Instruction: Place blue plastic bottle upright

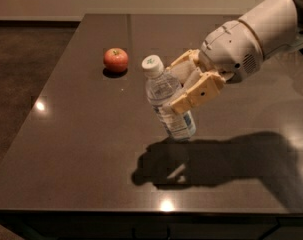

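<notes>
The blue plastic bottle (167,99) is a small clear water bottle with a white cap and a pale label. It is near the middle of the dark table (81,134), tilted with its cap up and to the left. Its base is at or just above the tabletop; I cannot tell if it touches. My gripper (183,89) comes in from the right on a white arm, its tan fingers (196,95) shut around the bottle's middle.
A red apple (115,59) sits on the table at the back left of the bottle. The arm's shadow lies on the table in front of the bottle. The table's front edge runs along the bottom and its left edge borders dark floor.
</notes>
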